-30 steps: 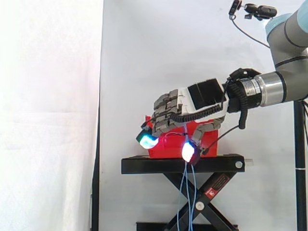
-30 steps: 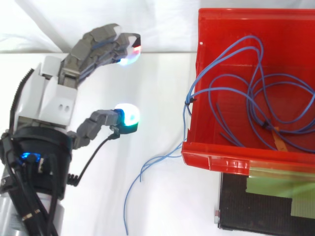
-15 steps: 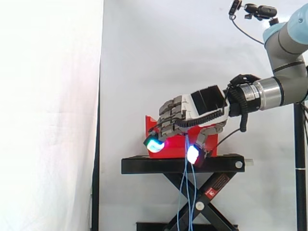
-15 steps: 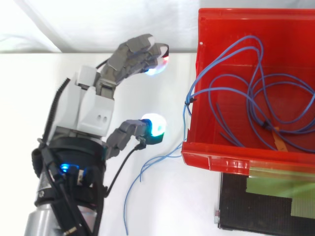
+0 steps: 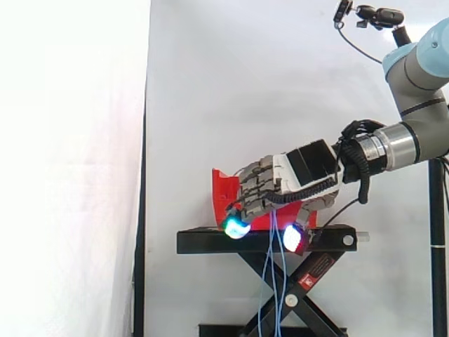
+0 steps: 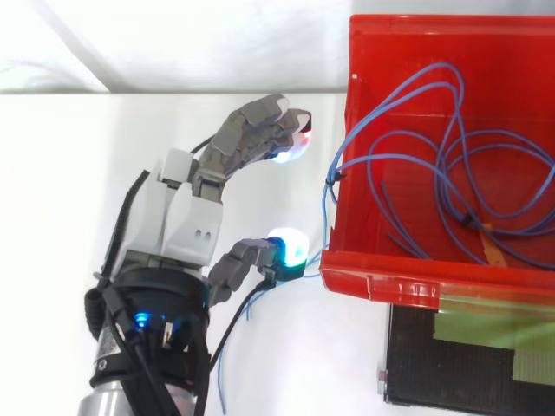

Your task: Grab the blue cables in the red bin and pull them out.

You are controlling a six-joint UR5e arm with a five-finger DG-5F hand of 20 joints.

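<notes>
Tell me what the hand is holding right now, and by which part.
Nothing is held. The hand is open beside the red bin, thumb and fingers apart; the blue cables hang over its rim ungripped.

A black stand (image 5: 203, 241) on crossed scissor legs occupies the lower centre of the side view. A red bin (image 6: 381, 284) sits directly on its flat top. In the top view's lower right corner, a strip of greenish tape (image 6: 490, 334) lies across the stand's surface beside the bin.
</notes>
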